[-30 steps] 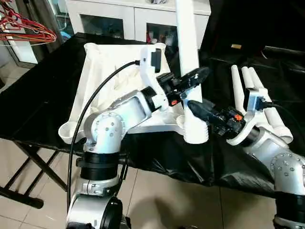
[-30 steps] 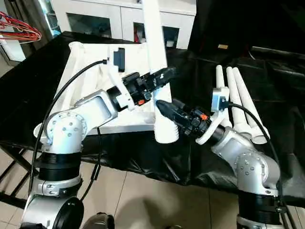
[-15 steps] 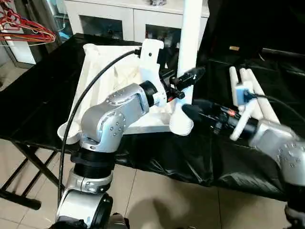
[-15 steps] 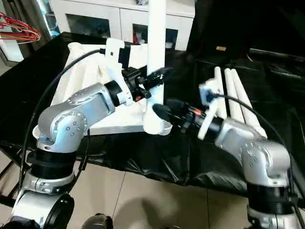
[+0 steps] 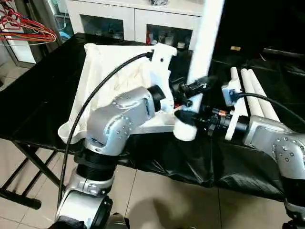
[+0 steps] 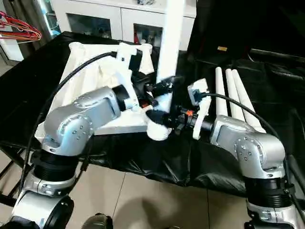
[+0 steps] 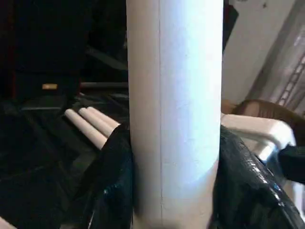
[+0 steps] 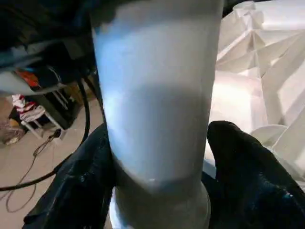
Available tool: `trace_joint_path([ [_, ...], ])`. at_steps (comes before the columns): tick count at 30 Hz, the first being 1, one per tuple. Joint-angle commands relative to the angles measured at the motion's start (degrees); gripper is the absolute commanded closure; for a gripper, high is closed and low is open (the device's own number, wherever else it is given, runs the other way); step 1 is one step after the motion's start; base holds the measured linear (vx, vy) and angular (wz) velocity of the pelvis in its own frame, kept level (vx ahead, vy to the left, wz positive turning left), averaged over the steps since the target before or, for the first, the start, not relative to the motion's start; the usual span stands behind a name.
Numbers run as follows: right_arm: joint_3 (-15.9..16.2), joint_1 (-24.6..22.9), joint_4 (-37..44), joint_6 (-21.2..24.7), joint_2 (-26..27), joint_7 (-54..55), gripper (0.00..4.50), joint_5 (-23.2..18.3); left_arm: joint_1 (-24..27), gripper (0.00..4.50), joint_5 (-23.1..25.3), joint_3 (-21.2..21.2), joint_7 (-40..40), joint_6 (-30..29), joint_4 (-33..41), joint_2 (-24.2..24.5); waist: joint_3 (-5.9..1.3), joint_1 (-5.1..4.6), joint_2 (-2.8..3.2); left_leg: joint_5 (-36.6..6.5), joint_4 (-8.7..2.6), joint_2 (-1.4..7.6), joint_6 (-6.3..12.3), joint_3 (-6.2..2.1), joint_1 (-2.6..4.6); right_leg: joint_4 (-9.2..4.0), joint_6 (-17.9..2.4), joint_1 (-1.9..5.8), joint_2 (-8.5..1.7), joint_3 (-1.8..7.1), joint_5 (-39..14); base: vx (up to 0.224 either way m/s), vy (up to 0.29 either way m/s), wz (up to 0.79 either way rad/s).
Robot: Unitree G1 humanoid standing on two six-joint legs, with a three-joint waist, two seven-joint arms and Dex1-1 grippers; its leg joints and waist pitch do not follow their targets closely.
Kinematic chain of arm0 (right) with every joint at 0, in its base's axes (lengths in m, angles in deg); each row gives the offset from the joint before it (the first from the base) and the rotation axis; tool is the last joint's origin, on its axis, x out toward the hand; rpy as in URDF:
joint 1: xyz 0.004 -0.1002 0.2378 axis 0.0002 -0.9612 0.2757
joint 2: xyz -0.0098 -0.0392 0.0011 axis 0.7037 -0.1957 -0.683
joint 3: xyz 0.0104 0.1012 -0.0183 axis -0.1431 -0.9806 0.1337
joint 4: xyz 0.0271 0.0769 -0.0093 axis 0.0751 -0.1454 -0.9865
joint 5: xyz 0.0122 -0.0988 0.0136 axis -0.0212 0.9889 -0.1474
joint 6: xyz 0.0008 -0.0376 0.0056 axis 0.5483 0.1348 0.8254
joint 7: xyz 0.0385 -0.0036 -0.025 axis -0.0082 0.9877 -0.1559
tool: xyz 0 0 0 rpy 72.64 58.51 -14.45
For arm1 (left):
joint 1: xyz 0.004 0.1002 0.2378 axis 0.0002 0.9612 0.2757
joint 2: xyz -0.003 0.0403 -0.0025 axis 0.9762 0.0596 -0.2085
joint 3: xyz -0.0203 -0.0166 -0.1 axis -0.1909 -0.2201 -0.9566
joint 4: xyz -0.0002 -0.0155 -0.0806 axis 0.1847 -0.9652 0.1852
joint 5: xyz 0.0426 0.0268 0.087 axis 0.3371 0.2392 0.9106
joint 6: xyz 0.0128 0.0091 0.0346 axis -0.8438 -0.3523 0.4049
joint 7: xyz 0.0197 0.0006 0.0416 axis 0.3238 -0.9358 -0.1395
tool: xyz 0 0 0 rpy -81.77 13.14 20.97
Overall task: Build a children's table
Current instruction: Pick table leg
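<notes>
The children's table top lies upside down on the black-covered table, white, with round corner sockets. One white leg stands nearly upright over its near right corner, leaning a little to the right. My left gripper is shut on the leg partway up; in the left wrist view the leg fills the gap between the black fingers. My right gripper comes in from the right and clasps the leg's thick lower end, with its fingers pressed against both sides. Three more legs lie side by side to the right.
A white cabinet with glass doors stands behind the black table. Red hangers hang at the far left. The table's front edge runs just below the leg's lower end, with tiled floor beneath.
The leg's top has swung to the right while its lower end has shifted slightly left along the table top's near edge. Both grippers moved with it, and my left forearm has turned.
</notes>
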Motion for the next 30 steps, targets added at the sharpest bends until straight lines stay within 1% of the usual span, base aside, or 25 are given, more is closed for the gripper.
trace_joint_path([
  [1, 0.35, 0.31, 0.0, 0.2, -0.82, -0.88, 1.35, -0.31, -0.09, 2.59, -0.8, 0.74, 1.24, -0.53, 1.82, -0.25, -4.98, -0.07, -1.25, -14.39, -3.86, 0.29, -1.78, 0.34, 1.66, -4.68, -5.74, 2.41, -1.83, 0.78, -20.94, 0.0, 0.0, 0.0],
  [3, 0.52, -0.05, 0.55, 0.14, -1.11, -1.77, 1.35, -0.8, 0.08, 2.59, -1.02, 1.28, 2.24, -0.69, 2.08, 0.24, -5.01, -0.03, -1.22, -14.24, -3.87, 0.37, -1.71, 0.28, 1.67, -4.65, -5.68, 2.43, -1.82, 0.79, -20.86, 0.0, 0.0, 0.0],
  [4, 0.69, -0.29, 0.96, 0.22, -1.38, -2.31, 1.35, -0.91, 0.24, 2.59, -1.2, 1.55, 2.86, -0.82, 2.23, 0.52, -5.0, 0.0, -1.05, -14.14, -3.86, 0.32, -1.68, 0.28, 1.66, -4.63, -5.74, 2.39, -1.8, 0.8, -20.61, 0.0, 0.0, 0.0],
  [7, 0.64, -0.8, 1.51, 0.07, -1.72, -3.31, 1.35, -1.16, 0.61, 2.59, -1.99, 1.88, 4.2, -1.48, 2.68, 1.01, -5.01, -0.02, -1.13, -14.16, -3.86, 0.31, -1.72, 0.3, 1.65, -4.6, -5.9, 2.44, -1.78, 0.79, -20.46, 0.0, 0.0, 0.0],
  [8, 0.6, -0.92, 1.57, -0.07, -1.82, -3.63, 1.35, -1.26, 0.71, 2.59, -2.21, 1.95, 4.6, -1.69, 2.83, 1.14, -5.02, 0.07, -1.01, -14.35, -3.86, 0.33, -1.78, 0.3, 1.73, -4.61, -6.09, 2.36, -1.77, 0.81, -20.42, 0.0, 0.0, 0.0],
  [14, 0.47, -1.39, 2.23, -0.84, -3.29, -5.98, 1.35, -1.78, 1.16, 2.59, -3.23, 2.56, 7.45, -3.11, 3.16, 2.25, -5.03, 0.02, -0.95, -14.65, -3.9, 0.35, -1.76, 0.26, 1.76, -4.55, -6.38, 2.43, -1.72, 0.77, -20.24, 0.0, 0.0, 0.0],
  [15, 0.57, -1.5, 2.36, -1.12, -3.63, -6.48, 1.35, -1.74, 1.24, 2.59, -3.33, 2.6, 7.81, -3.26, 3.13, 2.35, -5.03, 0.08, -0.8, -14.74, -3.87, 0.37, -1.78, 0.26, 1.82, -4.58, -6.4, 2.41, -1.74, 0.82, -20.06, 0.0, 0.0, 0.0],
  [17, 0.56, -1.58, 2.45, -1.18, -3.88, -7.06, 1.35, -1.85, 1.26, 2.59, -3.59, 2.52, 8.02, -3.37, 3.06, 2.38, -4.99, 0.07, -0.87, -14.64, -3.89, 0.35, -1.7, 0.27, 1.72, -4.53, -6.62, 2.49, -1.74, 0.83, -19.74, 0.0, 0.0, 0.0],
  [18, 0.51, -1.63, 2.53, -1.07, -4.05, -7.47, 1.54, -2.02, 1.28, 2.59, -3.79, 2.4, 8.09, -3.44, 3.0, 2.36, -5.04, 0.09, -0.86, -14.62, -3.9, 0.38, -1.7, 0.24, 1.78, -4.46, -6.73, 2.47, -1.71, 0.8, -19.62, 0.0, 0.0, 0.0],
  [19, 0.72, -1.7, 2.57, -0.79, -4.4, -7.97, 1.73, -2.05, 1.25, 2.59, -4.31, 2.26, 8.46, -3.61, 3.05, 2.44, -5.02, 0.03, -0.96, -14.57, -3.89, 0.34, -1.67, 0.25, 1.7, -4.47, -6.81, 2.51, -1.72, 0.8, -19.56, 0.0, 0.0, 0.0],
  [22, 0.98, -1.92, 2.57, -0.84, -4.62, -8.34, 1.76, -1.96, 1.28, 2.59, -4.96, 2.26, 9.11, -3.91, 3.22, 2.67, -5.01, 0.1, -0.97, -14.49, -3.83, 0.37, -1.41, 0.29, 1.77, -4.44, -7.23, 2.5, -1.75, 0.82, -19.41, 0.0, 0.0, 0.0],
  [24, 1.3, -2.06, 2.4, -1.27, -4.74, -8.74, 2.09, -1.68, 1.44, 2.59, -5.39, 2.18, 9.63, -4.26, 3.6, 2.78, -5.04, 0.09, -0.85, -14.44, -3.81, 0.37, -1.47, 0.28, 1.79, -4.4, -7.4, 2.48, -1.72, 0.82, -19.26, 0.0, 0.0, 0.0],
  [26, 1.24, -2.07, 2.21, -1.25, -4.71, -8.91, 2.16, -1.84, 1.66, 2.59, -5.89, 2.19, 10.16, -4.57, 4.12, 2.81, -5.05, 0.1, -0.85, -14.62, -3.81, 0.35, -1.5, 0.26, 1.8, -4.38, -7.52, 2.52, -1.73, 0.78, -19.41, 0.0, 0.0, 0.0],
  [28, 1.3, -2.14, 2.05, -1.21, -4.83, -9.22, 2.39, -1.89, 1.74, 2.59, -6.14, 1.88, 10.13, -4.9, 4.29, 2.52, -5.0, 0.08, -0.87, -14.96, -3.85, 0.41, -1.52, 0.25, 1.84, -4.44, -7.46, 2.49, -1.74, 0.79, -19.79, 0.0, 0.0, 0.0],
  [29, 1.39, -2.23, 1.98, -1.18, -4.92, -9.42, 2.39, -1.9, 1.74, 2.59, -6.25, 1.72, 10.05, -4.96, 4.29, 2.35, -4.99, 0.06, -0.84, -15.04, -3.86, 0.42, -1.55, 0.24, 1.87, -4.47, -7.44, 2.46, -1.73, 0.78, -19.94, 0.0, 0.0, 0.0],
  [30, 1.48, -2.35, 1.95, -1.12, -4.97, -9.63, 2.53, -1.89, 1.73, 2.59, -6.4, 1.58, 9.95, -4.99, 4.28, 2.23, -4.99, 0.03, -0.87, -15.14, -3.88, 0.4, -1.58, 0.24, 1.82, -4.48, -7.4, 2.5, -1.73, 0.77, -20.04, 0.0, 0.0, 0.0],
])
